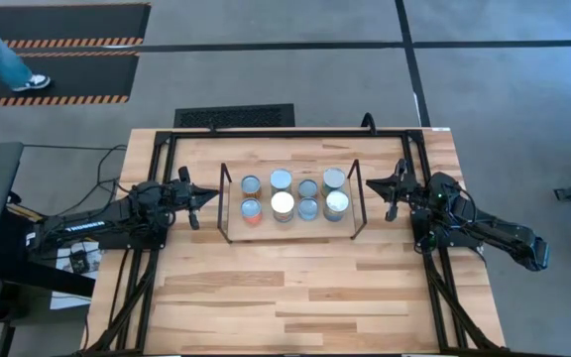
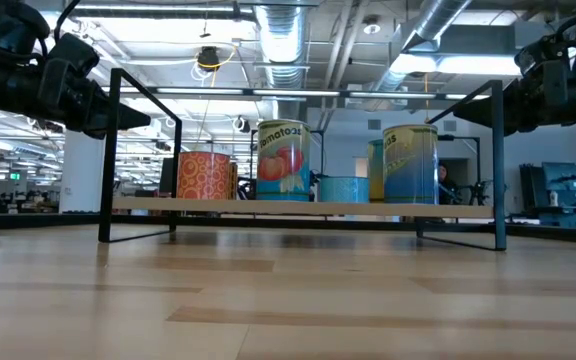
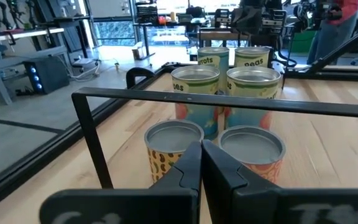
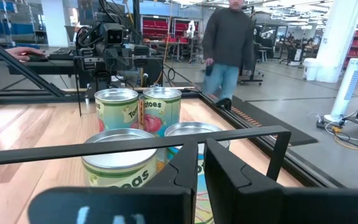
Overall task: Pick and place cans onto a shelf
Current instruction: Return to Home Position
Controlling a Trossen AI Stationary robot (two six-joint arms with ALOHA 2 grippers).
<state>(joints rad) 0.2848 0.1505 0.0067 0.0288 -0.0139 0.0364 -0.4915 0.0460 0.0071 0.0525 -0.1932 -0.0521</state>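
Left of the shelf (image 1: 295,230), the left tool (image 1: 209,193) hangs empty, its fingers together. All eight cans (image 1: 283,203) stand on the shelf in two rows of four. Right of the shelf, the right tool (image 1: 370,183) is slightly open and empty; homing well means each arm draws straight back from the shelf without touching it.

The butcher-block tabletop (image 1: 295,288) stands on grey concrete, with a black grille (image 1: 233,116) just behind its far edge. Well beyond its far left corner lies a black mat (image 1: 67,22) with orange hazard stripes, and a person's sneaker (image 1: 34,83) rests on it. Past the table, the right wrist view shows a person (image 4: 229,43) in a dark sweater and jeans, and silvery ceiling ducts (image 2: 280,30) run overhead.
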